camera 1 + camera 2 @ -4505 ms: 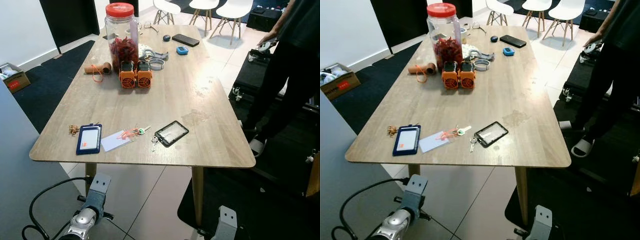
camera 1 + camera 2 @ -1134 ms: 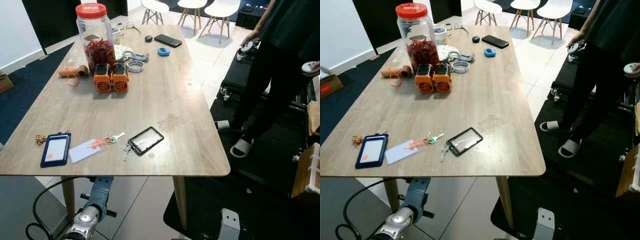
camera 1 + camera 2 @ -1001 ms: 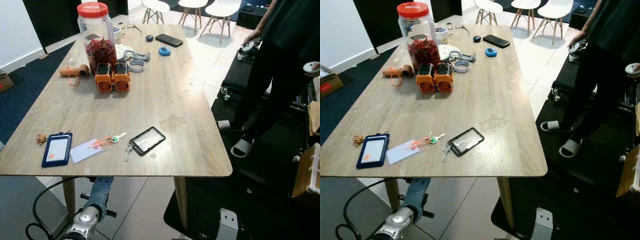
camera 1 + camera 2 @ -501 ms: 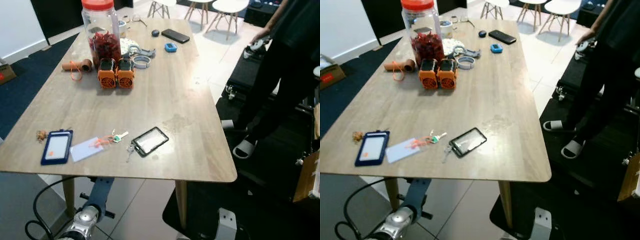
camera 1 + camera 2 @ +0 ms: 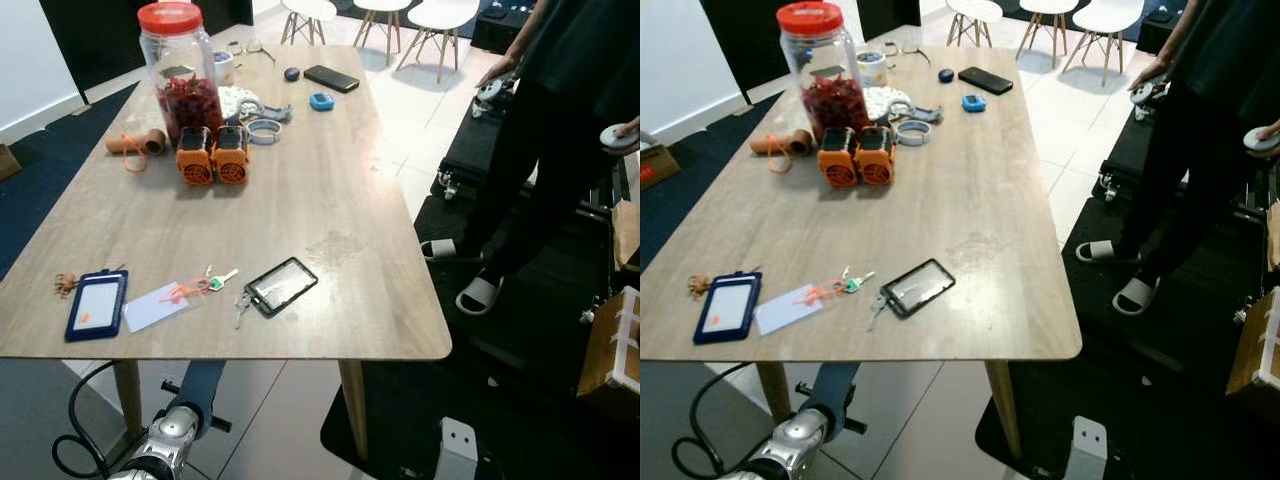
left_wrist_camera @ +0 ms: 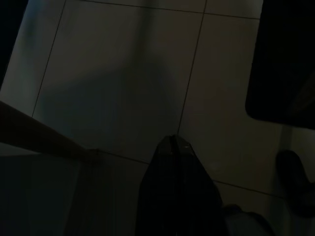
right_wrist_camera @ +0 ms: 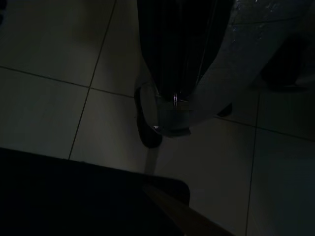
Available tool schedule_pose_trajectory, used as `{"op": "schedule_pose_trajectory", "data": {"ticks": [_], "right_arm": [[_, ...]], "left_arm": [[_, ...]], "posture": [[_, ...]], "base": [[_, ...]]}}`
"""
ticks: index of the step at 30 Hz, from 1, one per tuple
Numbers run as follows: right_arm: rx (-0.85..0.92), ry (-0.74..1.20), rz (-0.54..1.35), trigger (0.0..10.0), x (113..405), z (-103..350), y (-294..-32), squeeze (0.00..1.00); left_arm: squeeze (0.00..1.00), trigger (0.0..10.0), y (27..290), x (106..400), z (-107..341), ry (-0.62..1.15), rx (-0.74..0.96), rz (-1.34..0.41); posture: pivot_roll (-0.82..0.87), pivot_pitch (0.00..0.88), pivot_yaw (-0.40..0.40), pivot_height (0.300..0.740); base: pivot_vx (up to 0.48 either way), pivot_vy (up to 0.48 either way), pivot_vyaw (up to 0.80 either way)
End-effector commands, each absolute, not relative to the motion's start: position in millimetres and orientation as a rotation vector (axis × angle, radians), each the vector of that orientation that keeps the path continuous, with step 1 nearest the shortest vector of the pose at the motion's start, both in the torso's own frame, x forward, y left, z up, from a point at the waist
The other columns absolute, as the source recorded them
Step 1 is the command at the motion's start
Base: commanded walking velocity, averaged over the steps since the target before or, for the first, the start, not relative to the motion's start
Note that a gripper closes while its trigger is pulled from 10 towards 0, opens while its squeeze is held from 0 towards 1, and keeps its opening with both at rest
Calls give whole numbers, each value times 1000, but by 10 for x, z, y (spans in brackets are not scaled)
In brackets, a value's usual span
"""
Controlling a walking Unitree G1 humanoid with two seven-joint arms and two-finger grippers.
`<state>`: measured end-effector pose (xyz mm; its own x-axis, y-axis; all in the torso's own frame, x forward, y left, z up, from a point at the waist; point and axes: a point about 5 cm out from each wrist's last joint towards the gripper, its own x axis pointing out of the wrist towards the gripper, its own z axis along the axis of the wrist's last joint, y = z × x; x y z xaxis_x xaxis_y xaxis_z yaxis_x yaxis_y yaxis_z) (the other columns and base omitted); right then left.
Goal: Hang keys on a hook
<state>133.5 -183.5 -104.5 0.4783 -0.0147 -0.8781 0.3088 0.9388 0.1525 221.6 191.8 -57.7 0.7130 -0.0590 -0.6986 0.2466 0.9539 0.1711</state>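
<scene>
Keys lie near the wooden table front edge, touching one flat black card holder. Two orange boxes stand far left. Left gripper looks pressed together; right gripper, cannot tell.

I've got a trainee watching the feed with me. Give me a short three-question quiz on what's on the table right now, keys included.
1. True or false: the keys lie on the table near its front edge, touching the corner of the black-framed card holder.
2. Multiple choice: what stands directly in front of the red-lidded jar? A) two orange fan-like units B) a black phone C) a roll of tape
3. Fill in: the blue badge holder lies toward the table's front ____ corner, on the robot's own side.

Key
1. True.
2. A, the orange units.
3. Left.
</scene>
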Motion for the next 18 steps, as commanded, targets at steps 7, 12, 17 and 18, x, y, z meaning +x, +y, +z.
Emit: {"op": "schedule_pose_trajectory", "data": {"ticks": [7,12,17,18], "right_arm": [[304,1055,-211,10000,1320,-1045,-1870,0],[304,1050,-213,10000,1330,-1041,-1873,0],[304,1053,-212,10000,1326,-1043,-1873,0],[304,1053,-212,10000,1325,-1043,-1873,0]], "left_arm": [[0,10000,1944,2198,-588,770,245,-148],[0,10000,1947,2203,-584,768,241,-147],[0,10000,1946,2196,-588,769,229,-144],[0,10000,1946,2193,-590,769,229,-144]], "posture": [[75,13,-15,740],[74,15,-14,740],[76,20,-18,740],[76,20,-18,740]], "base": [[0,0,0],[0,0,0],[0,0,0],[0,0,0]]}}
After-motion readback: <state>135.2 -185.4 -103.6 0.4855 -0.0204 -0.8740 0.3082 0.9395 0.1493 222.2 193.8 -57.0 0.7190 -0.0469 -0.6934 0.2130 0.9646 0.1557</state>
